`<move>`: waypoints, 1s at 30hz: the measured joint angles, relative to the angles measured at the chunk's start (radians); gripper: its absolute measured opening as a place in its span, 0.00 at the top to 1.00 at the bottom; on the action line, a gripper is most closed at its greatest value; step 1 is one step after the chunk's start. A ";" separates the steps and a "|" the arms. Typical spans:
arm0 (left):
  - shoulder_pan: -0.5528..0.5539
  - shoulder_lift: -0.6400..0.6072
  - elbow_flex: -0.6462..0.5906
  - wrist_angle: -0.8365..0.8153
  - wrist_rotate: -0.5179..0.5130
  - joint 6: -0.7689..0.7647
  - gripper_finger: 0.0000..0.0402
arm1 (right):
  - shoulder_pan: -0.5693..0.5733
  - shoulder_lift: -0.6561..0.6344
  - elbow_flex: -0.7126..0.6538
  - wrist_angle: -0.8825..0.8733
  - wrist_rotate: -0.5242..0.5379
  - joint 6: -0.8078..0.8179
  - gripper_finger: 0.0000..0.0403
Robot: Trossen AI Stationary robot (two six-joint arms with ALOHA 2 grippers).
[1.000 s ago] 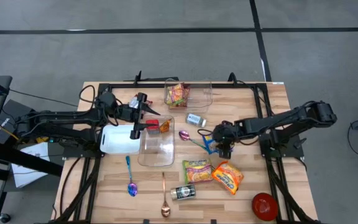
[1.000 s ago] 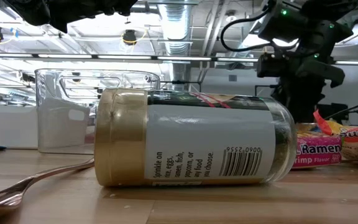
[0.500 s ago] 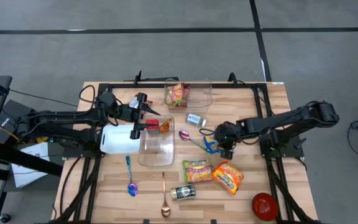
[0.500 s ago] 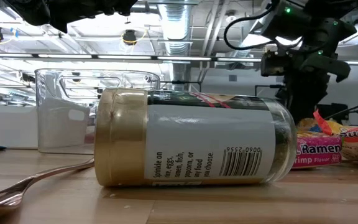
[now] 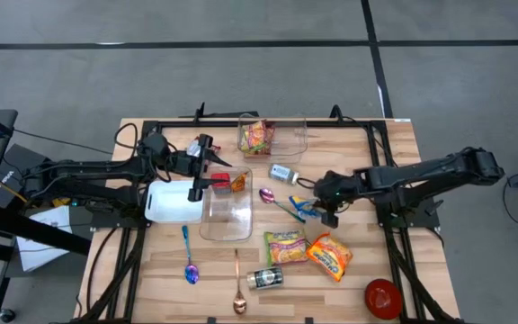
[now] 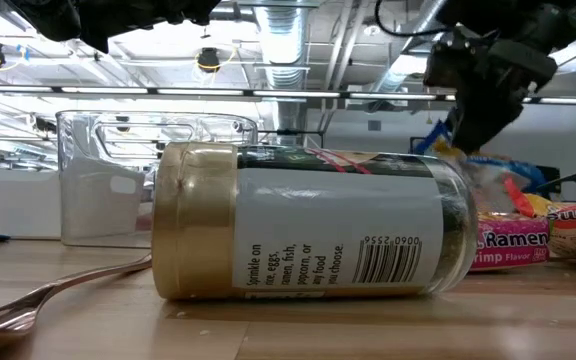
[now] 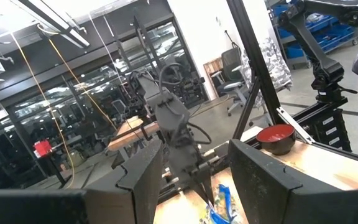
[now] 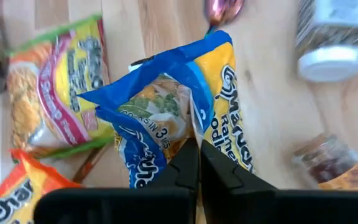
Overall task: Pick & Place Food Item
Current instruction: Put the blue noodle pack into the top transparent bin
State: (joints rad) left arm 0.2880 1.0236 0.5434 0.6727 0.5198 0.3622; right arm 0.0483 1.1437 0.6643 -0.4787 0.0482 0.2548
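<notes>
A blue and yellow ramen packet hangs crumpled below my right gripper, which is shut on it right of the table's middle. In the low view the packet shows above the table behind a lying jar, which hides its lower part. My left gripper stands open above a clear container at the left, with nothing between its fingers. My right gripper pinches a crumpled edge of the blue packet between its two fingers. The fingers slant down from the table's right side. The packet hangs below them, bunched up; whether its lower end still touches the table, I cannot tell.
A pink-green ramen packet and an orange one lie near the front, beside a lying jar and a red bowl. Spoons, a small white-capped jar and a far clear container are around.
My right gripper has shut on the blue packet, then risen, tipping less steeply. The packet has come up with it, bunched at the held edge.
</notes>
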 joint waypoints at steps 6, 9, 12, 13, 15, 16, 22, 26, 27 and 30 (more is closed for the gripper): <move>0.007 0.000 0.000 -0.004 -0.001 0.000 0.56 | -0.001 -0.073 0.000 0.047 0.047 0.007 1.00; 0.007 0.000 0.000 -0.004 -0.001 0.000 0.56 | -0.003 -0.100 0.000 0.098 0.099 -0.010 1.00; 0.007 0.000 0.000 -0.004 -0.005 0.000 0.56 | -0.020 -0.112 0.001 0.177 0.136 -0.041 1.00; 0.007 0.000 0.000 -0.004 -0.005 0.000 0.56 | -0.029 -0.110 0.001 0.208 0.141 -0.054 1.00; 0.007 0.000 0.000 -0.003 -0.014 0.001 0.56 | -0.052 -0.109 0.001 0.260 0.155 -0.076 1.00; 0.007 0.000 0.000 -0.003 -0.028 0.003 0.56 | -0.067 -0.108 0.002 0.287 0.167 -0.079 1.00; 0.007 0.000 0.000 -0.004 -0.115 0.008 0.56 | -0.192 -0.078 0.066 0.314 0.207 -0.034 1.00; 0.007 0.000 0.000 -0.003 -0.117 0.008 0.56 | -0.273 -0.024 0.165 0.311 0.215 0.021 1.00; 0.007 0.000 0.000 -0.001 -0.117 0.008 0.56 | -0.294 -0.006 0.195 0.305 0.215 0.046 1.00; 0.007 0.000 0.000 0.001 -0.121 0.008 0.56 | -0.358 0.079 0.310 0.238 0.215 0.117 1.00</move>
State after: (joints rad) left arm 0.2948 1.0234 0.5434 0.6735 0.3990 0.3703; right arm -0.3098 1.2230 0.9740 -0.2402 0.2637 0.3721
